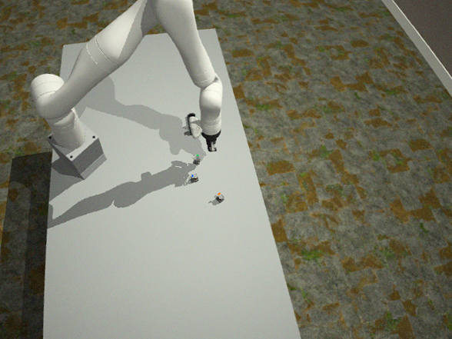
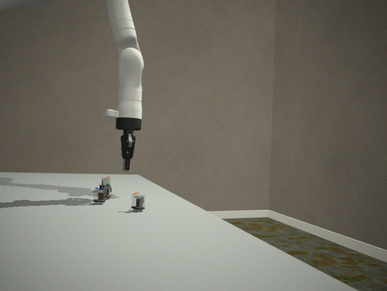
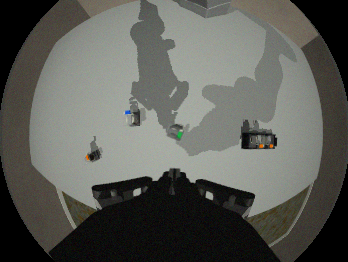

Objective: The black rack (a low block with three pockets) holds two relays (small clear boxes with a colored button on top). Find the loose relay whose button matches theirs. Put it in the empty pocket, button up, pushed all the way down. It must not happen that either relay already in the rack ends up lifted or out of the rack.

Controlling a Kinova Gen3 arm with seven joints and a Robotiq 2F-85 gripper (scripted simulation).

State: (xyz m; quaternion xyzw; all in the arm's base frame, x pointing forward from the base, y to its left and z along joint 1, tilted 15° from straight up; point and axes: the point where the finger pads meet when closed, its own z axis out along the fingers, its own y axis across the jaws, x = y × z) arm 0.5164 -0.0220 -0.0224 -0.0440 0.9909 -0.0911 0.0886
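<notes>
The black rack (image 1: 190, 115) (image 3: 244, 145) is at the right in the wrist view and partly hidden by the arm in the top view. Two relays (image 3: 261, 146) with orange buttons sit in it; the pocket at its left end in the wrist view looks empty. The loose orange-button relay (image 1: 219, 197) (image 2: 137, 202) (image 3: 94, 156) stands upright on the table, far from the rack, at the left in the wrist view. My gripper (image 1: 212, 149) (image 2: 126, 169) (image 3: 174, 175) is shut and empty, pointing down above the table, between the rack and this relay.
A loose blue-button relay (image 1: 193, 178) (image 2: 100, 196) (image 3: 134, 119) and a loose green-button relay (image 1: 196, 160) (image 2: 108, 191) (image 3: 176, 131) stand on the table (image 1: 159, 262) between the rack and the orange one. The table's long edge runs beyond the gripper.
</notes>
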